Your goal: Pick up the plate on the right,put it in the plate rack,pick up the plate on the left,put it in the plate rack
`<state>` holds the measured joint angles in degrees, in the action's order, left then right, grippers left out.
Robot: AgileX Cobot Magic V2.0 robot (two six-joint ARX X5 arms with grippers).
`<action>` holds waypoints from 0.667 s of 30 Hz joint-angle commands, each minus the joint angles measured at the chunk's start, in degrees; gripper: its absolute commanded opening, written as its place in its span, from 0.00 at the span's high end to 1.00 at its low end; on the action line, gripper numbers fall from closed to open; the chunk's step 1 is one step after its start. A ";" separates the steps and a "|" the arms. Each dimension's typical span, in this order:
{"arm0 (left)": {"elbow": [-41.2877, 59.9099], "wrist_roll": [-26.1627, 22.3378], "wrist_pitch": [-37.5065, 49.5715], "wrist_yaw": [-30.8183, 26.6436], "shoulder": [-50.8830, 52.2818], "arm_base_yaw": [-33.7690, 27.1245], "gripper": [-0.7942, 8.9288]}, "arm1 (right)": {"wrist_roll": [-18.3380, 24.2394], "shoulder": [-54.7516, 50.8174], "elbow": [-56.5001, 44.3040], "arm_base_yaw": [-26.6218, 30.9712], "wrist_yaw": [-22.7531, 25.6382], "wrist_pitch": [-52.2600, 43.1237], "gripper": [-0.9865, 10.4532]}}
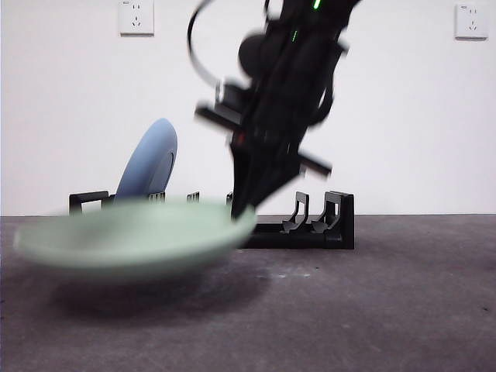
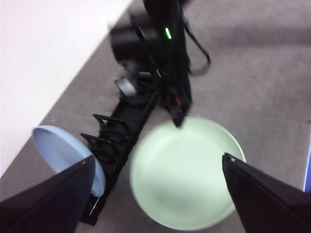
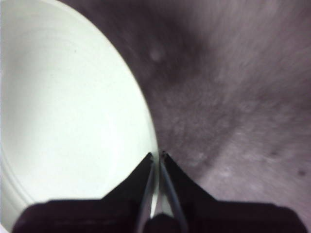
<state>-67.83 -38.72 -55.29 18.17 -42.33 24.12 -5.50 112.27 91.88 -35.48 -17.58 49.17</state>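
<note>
A pale green plate (image 1: 132,232) hangs blurred and nearly level just above the dark table, with its shadow under it. My right gripper (image 1: 244,211) comes down from above and is shut on the plate's right rim; the right wrist view shows the jaws (image 3: 158,158) pinching the green plate (image 3: 68,111). Behind it runs the black plate rack (image 1: 325,225), with a blue plate (image 1: 151,163) standing tilted in its left end. My left gripper (image 2: 158,158) is open, high above the green plate (image 2: 187,174), the rack (image 2: 126,121) and the blue plate (image 2: 60,150).
A white wall with two sockets (image 1: 136,17) rises right behind the rack. The rack's right-hand slots (image 1: 301,211) hold nothing. Dark grey table (image 1: 387,310) stretches in front and to the right.
</note>
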 commanded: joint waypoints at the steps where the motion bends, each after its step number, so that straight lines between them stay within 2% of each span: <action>1: -0.15 -2.89 0.09 -3.23 -2.14 5.16 0.46 | 0.59 -5.40 -0.11 1.18 -0.44 1.38 0.93; 6: -0.15 -6.51 0.07 -9.53 -6.23 15.30 0.46 | 1.36 -12.39 -0.11 4.13 -0.46 5.97 0.93; 11: -0.15 -10.75 0.13 -19.32 -11.56 26.03 0.46 | 3.02 -17.29 -0.11 7.82 -0.50 12.59 0.93; 15: -0.15 -13.00 0.63 -25.73 -15.72 32.39 0.46 | 4.46 -18.82 -0.11 10.49 -1.16 17.14 0.93; 17: -0.15 -14.05 0.98 -28.02 -17.77 34.88 0.46 | 4.66 -19.15 -0.11 11.54 -3.34 19.12 0.93; 20: -0.15 -15.12 1.66 -30.51 -20.26 37.27 0.46 | 4.94 -19.26 -0.11 12.37 -10.01 21.27 0.93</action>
<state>-67.83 -52.36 -54.28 -11.70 -62.08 60.88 -1.43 93.23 91.92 -22.96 -24.88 70.32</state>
